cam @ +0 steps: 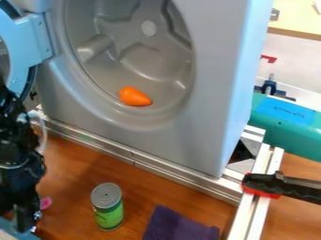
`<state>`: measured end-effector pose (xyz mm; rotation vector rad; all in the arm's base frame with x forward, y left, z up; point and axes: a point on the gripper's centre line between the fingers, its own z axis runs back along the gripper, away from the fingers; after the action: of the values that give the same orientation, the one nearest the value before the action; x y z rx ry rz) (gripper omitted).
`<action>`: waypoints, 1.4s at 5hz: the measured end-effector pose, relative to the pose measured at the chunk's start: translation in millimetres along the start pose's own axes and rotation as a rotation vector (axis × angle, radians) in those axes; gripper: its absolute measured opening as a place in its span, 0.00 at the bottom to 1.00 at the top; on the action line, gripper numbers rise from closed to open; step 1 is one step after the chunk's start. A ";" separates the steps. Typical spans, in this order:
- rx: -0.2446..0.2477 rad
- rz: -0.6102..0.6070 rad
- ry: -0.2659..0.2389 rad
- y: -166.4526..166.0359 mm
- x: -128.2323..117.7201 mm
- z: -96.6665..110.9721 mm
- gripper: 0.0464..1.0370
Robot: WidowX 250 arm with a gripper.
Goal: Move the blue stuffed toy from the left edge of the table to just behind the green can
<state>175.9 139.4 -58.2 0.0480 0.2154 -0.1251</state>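
Wooden table [75, 176] under a grey washer [210, 117]. Small pink object [46, 203] lies just beside the black gripper [29, 225], left; cannot tell whether jaws are apart or together. Green can [108, 207] stands upright rightward, then purple cloth [179, 226]; orange vegetable [134, 96] rests in the drum [150, 61].
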 end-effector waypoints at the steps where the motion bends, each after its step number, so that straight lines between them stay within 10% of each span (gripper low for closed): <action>1: -0.124 0.010 -0.183 -2.7 11.3 -2.1 0.91; 2: -0.200 0.049 -0.302 -1.2 22.6 1.5 0.62; 3: -0.174 0.089 -0.277 2.8 21.0 -5.6 0.43; 5: -0.045 0.058 -0.226 -5.0 16.2 20.9 0.34; 7: -0.033 0.045 -0.371 -7.7 37.0 72.1 0.34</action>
<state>225.8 123.0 3.9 -0.0036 -0.1542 -0.0835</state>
